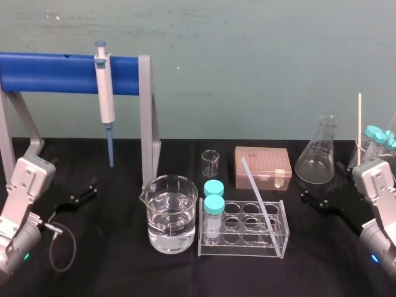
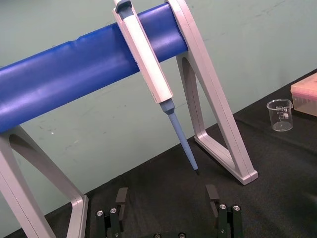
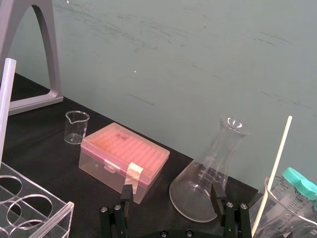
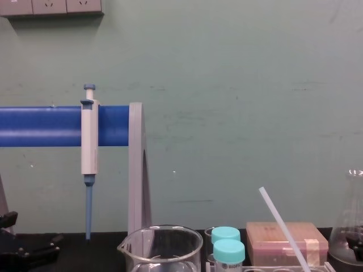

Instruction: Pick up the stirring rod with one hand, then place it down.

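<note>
The stirring rod (image 1: 257, 190) is a thin translucent white rod leaning tilted in the clear test tube rack (image 1: 283, 238) at the table's middle; it also rises in the chest view (image 4: 281, 224) and at the edge of the right wrist view (image 3: 6, 96). My right gripper (image 1: 315, 200) rests low on the black table to the right of the rack, open and holding nothing (image 3: 172, 196), well apart from the rod. Far to the left, near the blue stand, my left gripper (image 1: 83, 192) sits open and holds nothing (image 2: 167, 198).
A water-filled beaker (image 1: 172, 213) stands left of the rack, with two teal-capped tubes (image 1: 214, 207) in the rack. Behind are a small beaker (image 1: 210, 163), a pink tip box (image 1: 263, 167) and a conical flask (image 1: 317, 153). A pipette (image 1: 105, 93) hangs on the blue stand (image 1: 49, 73). A cream stick (image 1: 359, 120) stands far right.
</note>
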Motion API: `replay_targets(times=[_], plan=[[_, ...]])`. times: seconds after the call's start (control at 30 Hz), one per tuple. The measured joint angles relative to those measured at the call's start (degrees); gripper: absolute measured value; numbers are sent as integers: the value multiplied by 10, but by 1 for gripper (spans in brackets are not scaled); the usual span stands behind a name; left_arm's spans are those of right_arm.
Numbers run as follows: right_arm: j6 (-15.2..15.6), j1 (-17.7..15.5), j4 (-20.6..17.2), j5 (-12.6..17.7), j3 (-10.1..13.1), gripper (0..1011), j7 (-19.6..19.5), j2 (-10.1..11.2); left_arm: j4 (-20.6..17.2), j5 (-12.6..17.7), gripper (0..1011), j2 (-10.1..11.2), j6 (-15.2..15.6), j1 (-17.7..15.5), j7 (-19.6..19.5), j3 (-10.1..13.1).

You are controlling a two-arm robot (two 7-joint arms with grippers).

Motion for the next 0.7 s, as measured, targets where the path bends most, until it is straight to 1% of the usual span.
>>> replay_targets(times=[0.7], plan=[[0,0,0,0,0,1003,0,0,0,0,1000,0,0,0,0,0]])
